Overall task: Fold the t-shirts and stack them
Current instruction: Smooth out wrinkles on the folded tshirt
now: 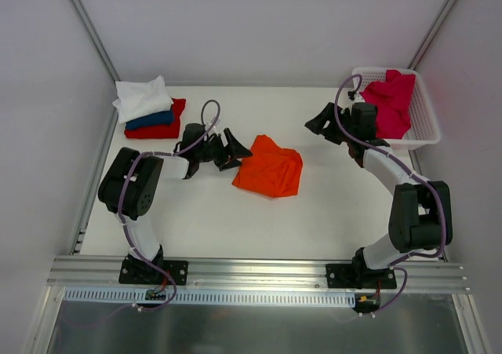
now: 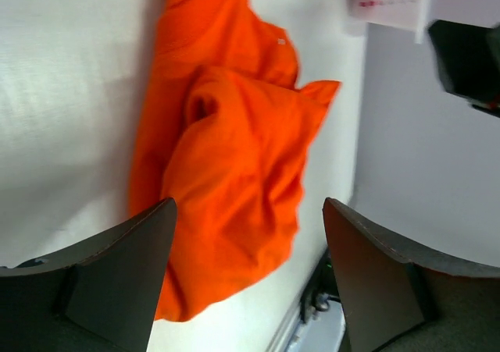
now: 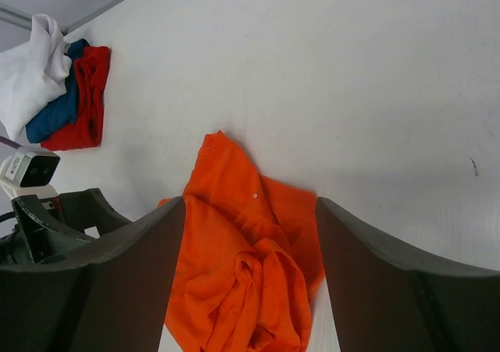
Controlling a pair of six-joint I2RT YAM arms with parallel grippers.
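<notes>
On the top view, the large bright orange cloth t-shirt (image 1: pixel 268 167) lies crumpled near the middle of the white surface (image 1: pixel 204 220), not yet folded. In the far left corner is a stack of three: a white cloth t-shirt (image 1: pixel 143 97) on a dark blue cloth t-shirt (image 1: pixel 150 120) on a red cloth t-shirt (image 1: pixel 161 129). At the far right, a crimson-pink cloth t-shirt (image 1: pixel 390 101) is heaped in the white plastic lattice basket (image 1: pixel 427 130). My left fingers (image 1: pixel 234 144) sit just beside the orange shirt's left edge. My right fingers (image 1: pixel 316 123) are well apart from it, near the basket.

On the left wrist view, the left fingers (image 2: pixel 117 274) are spread with nothing held between them. The orange shirt lies beyond them, bunched in overlapping layers. I cannot tell whether either tip touches the cloth.

On the right wrist view, the right fingers (image 3: pixel 391 274) are also spread and empty. They face across the surface toward the orange shirt, with the stack at the far end.

I judge that I am at the start of folding the orange shirt. Next I need to pinch its near edge and bring the right arm over to an opposite edge. Then I can pull it flat, taking care to catch a single layer rather than the bunch.
</notes>
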